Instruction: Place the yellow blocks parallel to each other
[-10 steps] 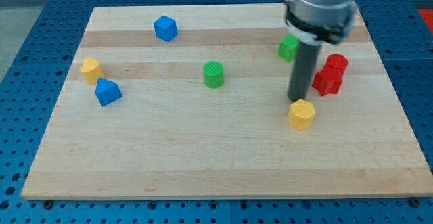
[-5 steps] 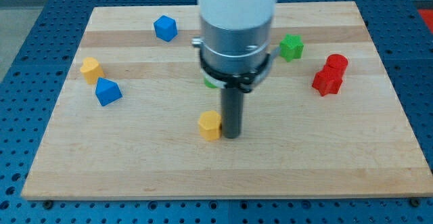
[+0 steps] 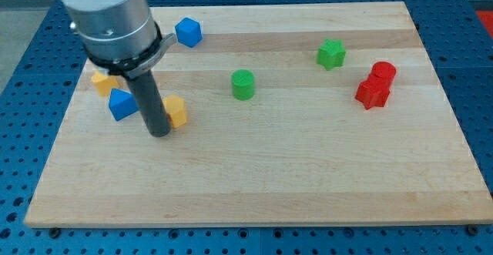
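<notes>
A yellow hexagonal block lies left of the board's middle, partly hidden by my rod. My tip rests on the board touching this block's left lower side. A second yellow block sits near the board's left edge, partly hidden behind the arm. A blue block lies between the two yellow blocks, just left of the rod.
A blue cube sits at the top left. A green cylinder stands near the middle, a green star block at the upper right. Two red blocks touch each other at the right. The wooden board lies on a blue perforated table.
The rod has swept from the board's right to its left, carrying the yellow hexagonal block with it, to beside the blue block. The other blocks have not moved.
</notes>
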